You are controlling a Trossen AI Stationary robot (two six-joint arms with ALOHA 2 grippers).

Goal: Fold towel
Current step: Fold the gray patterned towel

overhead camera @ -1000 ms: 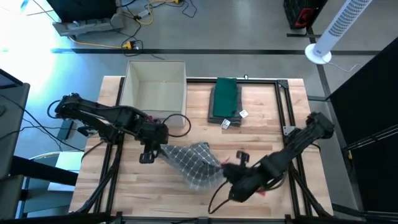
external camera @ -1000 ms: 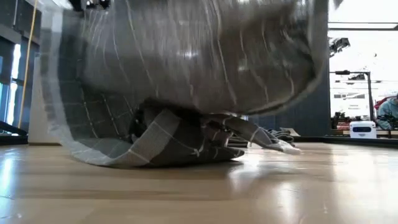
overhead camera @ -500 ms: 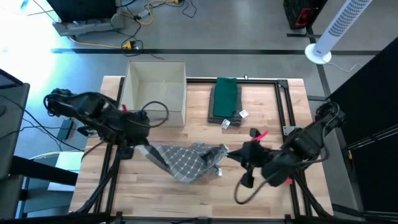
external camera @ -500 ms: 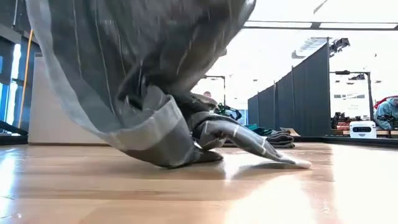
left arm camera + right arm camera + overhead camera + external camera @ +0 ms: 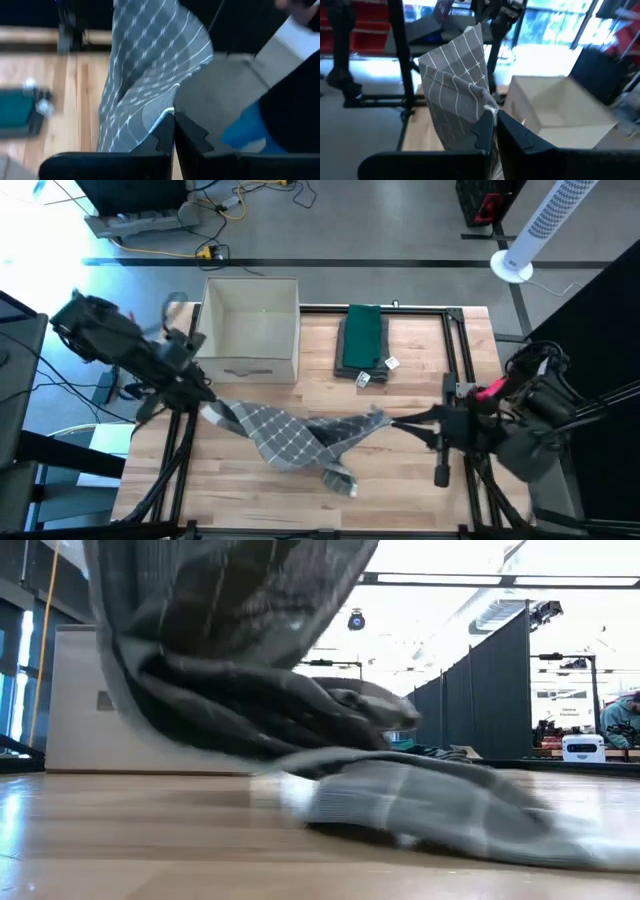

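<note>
**Towel stretched between both grippers**

We see a grey towel (image 5: pixel 290 435), soft woven cloth with a thin white grid, pulled into a long sagging band across the middle of the wooden worktop (image 5: pixel 420 350), its lower fold trailing toward the front edge. The left gripper (image 5: pixel 197 402), near the left edge, is clenched on one towel corner. The right gripper (image 5: pixel 392 423), toward the right edge, pinches the opposite corner, fingers closed on the cloth. A pale open box (image 5: pixel 250 328) sits at the back-left corner, with a folded green cloth (image 5: pixel 362 340) beside it.

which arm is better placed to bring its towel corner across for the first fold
Right, probably. Both grippers pinch a corner, but the right gripper is over the table, while the left gripper sits at the edge of the grey checked towel.
</note>
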